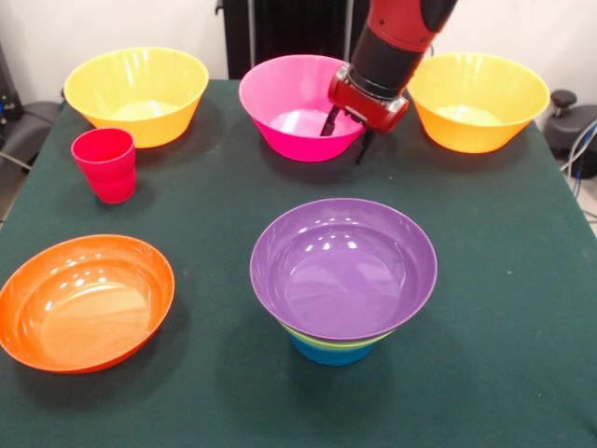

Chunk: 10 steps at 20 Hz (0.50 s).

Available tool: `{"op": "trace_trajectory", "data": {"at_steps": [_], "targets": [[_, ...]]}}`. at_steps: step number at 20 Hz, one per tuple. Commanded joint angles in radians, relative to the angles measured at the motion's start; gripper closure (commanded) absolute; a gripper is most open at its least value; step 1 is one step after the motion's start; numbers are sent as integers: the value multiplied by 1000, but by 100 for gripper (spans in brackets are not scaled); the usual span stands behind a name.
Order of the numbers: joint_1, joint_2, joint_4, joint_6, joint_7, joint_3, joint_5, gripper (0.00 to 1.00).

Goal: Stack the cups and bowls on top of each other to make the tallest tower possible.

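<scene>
Right now my pincer (347, 136) hangs open and empty at the glossy pink plastic bowl's (289, 93) rim; a shallow grip could slip, and the nested purple-topped tower (341, 271) looks top-heavy.

A robotics lab, by the look of it: a red and black robot arm (396, 42) reaches over a table (522, 308) draped in dark green cloth, black equipment stands against a plain white wall at 12 o'clock (cables trail at 3 o'clock), and bright plastic bowls sit laid out like test props.
</scene>
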Motion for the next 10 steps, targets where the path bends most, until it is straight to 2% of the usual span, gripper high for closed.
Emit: {"op": "trace_trajectory", "data": {"at_steps": [1, 4, 10], "targets": [[-21, 25, 53, -26, 177, 140, 5, 0], [-25, 19, 47, -7, 179, 145, 15, 0], [10, 9, 22, 78, 194, 128, 51, 0]]}}
